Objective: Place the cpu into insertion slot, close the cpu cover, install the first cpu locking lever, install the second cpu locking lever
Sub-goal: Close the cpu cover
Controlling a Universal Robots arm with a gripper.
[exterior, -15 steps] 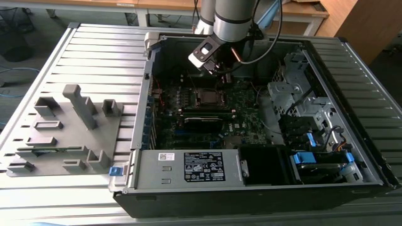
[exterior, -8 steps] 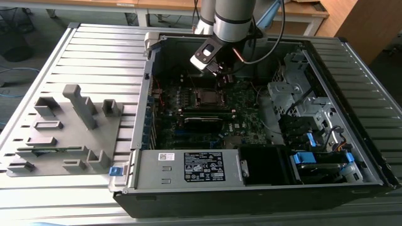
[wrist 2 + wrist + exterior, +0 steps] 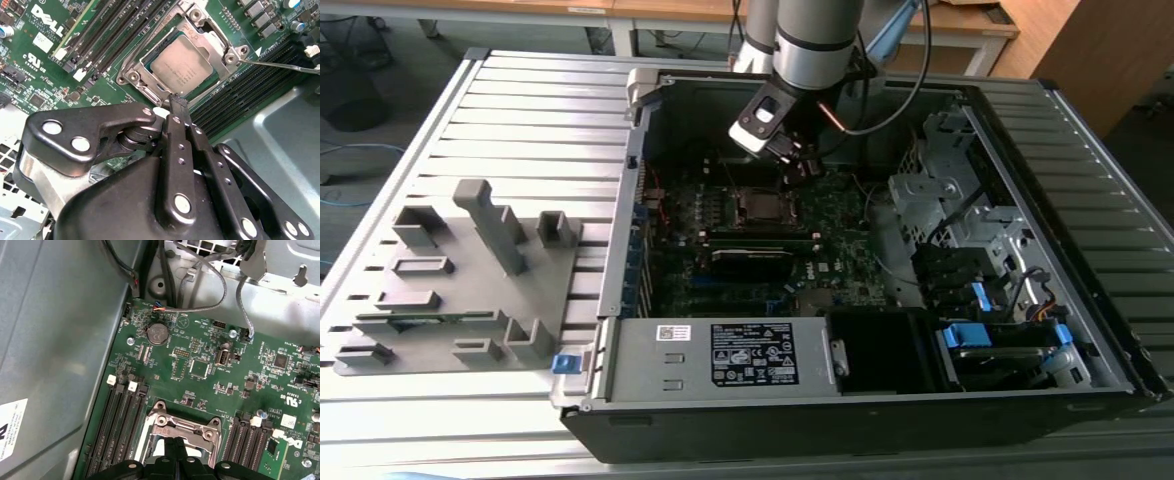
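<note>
The cpu [image 3: 182, 67], a dull silver square chip, lies in the insertion slot [image 3: 761, 205] on the green board. The cpu cover [image 3: 192, 27], a silver frame with a window, lies flat around the chip; its edge also appears in the first wrist view [image 3: 182, 427]. My gripper [image 3: 177, 102] is shut with nothing in it. Its joined black tips sit at the cover's edge, right beside the chip, also seen from the other side [image 3: 175, 444]. In the exterior view the gripper [image 3: 803, 168] hangs just above the socket. A thin locking lever [image 3: 280, 65] sticks out from one socket corner.
Long black memory slots [image 3: 107, 35] flank the socket on both sides [image 3: 117, 425]. The grey case wall [image 3: 55, 340] stands close by, with cables [image 3: 200, 300] looping over the board. A drive cage [image 3: 947, 200] and power supply [image 3: 720, 355] fill the case. A grey fixture [image 3: 460, 270] stands on the table.
</note>
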